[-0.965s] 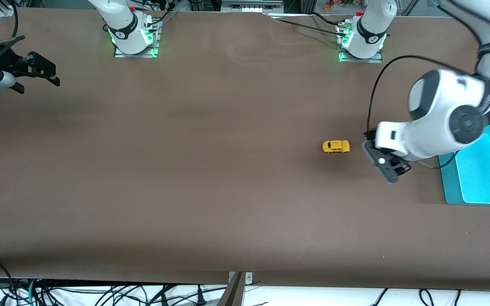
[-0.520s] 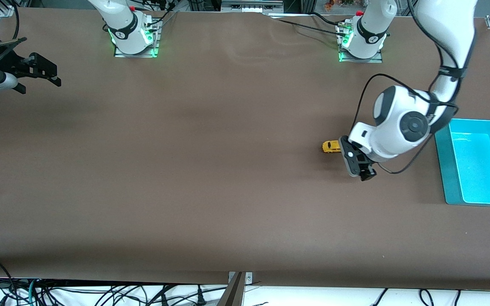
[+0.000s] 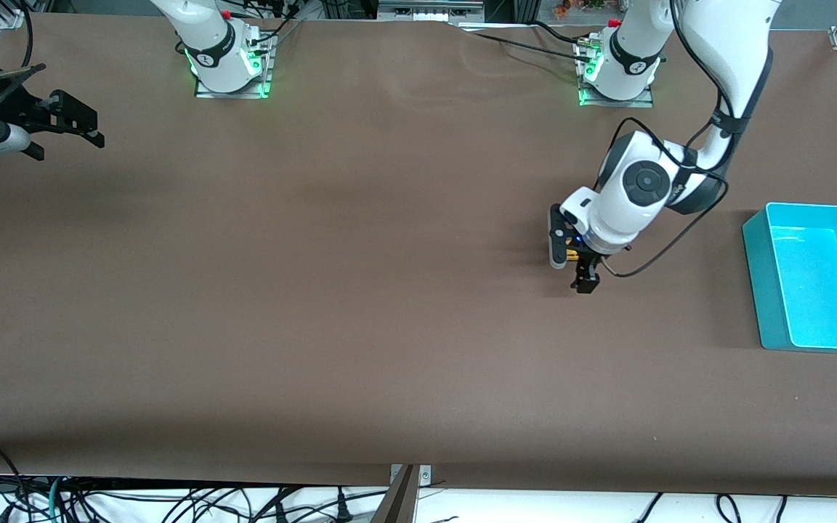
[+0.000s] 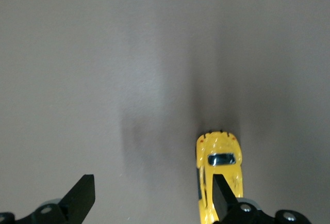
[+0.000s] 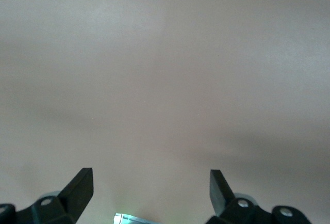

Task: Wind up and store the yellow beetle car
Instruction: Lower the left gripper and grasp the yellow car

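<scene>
The left claw hangs low over the yellow beetle car, its two fingers spread wide and holding nothing. In the left wrist view one dark fingertip overlaps the car's body while the other fingertip stands well apart from it over bare desk, so the car lies off to one side of the gap, not centred in it. Whether that near fingertip touches the car cannot be told. From the front camera only a sliver of yellow shows under the claw; the rest of the car is hidden by the wrist.

The car sits on the brown desk, toward the left arm's end and about midway between the front camera's edge and the arm bases. Its rounded body, one dark window and a dark side show in the wrist view. No lettering or badge can be read on it.

A turquoise bin stands on the desk at the left arm's end, well apart from the car. Its inside shows only its own pale bottom. It bears no label that can be read.

The right claw waits over the desk's edge at the right arm's end, fingers spread wide with nothing between them.
</scene>
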Controlling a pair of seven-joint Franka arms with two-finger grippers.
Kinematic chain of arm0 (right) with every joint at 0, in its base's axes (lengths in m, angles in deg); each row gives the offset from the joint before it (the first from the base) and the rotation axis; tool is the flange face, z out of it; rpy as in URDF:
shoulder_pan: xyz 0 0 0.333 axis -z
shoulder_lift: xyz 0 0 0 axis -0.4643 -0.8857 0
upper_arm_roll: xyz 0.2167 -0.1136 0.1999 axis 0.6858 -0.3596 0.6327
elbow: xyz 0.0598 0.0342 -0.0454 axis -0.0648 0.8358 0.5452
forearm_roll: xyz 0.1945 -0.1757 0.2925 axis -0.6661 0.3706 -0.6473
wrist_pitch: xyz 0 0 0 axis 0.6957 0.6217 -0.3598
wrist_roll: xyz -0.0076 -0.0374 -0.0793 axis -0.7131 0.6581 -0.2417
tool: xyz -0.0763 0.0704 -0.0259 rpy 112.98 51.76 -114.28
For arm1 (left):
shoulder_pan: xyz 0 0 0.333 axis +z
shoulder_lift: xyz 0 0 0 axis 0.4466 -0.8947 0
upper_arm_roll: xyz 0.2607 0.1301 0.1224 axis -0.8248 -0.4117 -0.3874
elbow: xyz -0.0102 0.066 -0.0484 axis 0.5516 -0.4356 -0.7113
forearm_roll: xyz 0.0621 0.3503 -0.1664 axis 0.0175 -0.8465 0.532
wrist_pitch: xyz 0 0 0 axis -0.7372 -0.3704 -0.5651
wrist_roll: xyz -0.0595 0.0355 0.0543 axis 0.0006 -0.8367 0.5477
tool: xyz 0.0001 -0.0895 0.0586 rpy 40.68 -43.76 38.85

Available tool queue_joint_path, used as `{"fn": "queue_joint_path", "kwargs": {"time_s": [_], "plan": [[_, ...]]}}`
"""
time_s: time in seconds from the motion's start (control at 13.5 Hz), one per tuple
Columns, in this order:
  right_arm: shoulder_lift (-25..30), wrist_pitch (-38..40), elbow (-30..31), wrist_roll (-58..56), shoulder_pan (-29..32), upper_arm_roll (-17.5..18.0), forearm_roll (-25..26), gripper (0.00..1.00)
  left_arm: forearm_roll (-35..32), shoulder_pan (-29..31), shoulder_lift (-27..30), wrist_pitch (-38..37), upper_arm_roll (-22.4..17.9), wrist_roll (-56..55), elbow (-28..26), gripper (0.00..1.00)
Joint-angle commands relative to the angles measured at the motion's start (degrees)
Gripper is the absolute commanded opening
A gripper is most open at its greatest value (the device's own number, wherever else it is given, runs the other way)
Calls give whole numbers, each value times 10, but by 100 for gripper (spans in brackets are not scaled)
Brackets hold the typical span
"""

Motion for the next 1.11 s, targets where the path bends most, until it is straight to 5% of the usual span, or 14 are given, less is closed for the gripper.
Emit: {"fn": "queue_joint_path", "kwargs": {"time_s": [0.0, 0.74, 0.82, 0.97, 1.04], "plan": [[5, 3, 3, 9, 2, 2, -1, 100, -15, 3, 21, 52, -2, 7, -61, 100], [6, -3, 12, 9, 2, 2, -1, 100, -15, 6, 31, 118, -13, 6, -128, 100], [6, -4, 12, 9, 1, 2, -1, 100, -17, 6, 31, 118, -13, 7, -128, 96], [6, -4, 12, 9, 1, 2, -1, 100, -17, 6, 31, 118, -13, 5, -128, 61], [6, -4, 12, 9, 2, 2, -1, 100, -17, 7, 31, 118, -14, 5, -128, 56]]}}
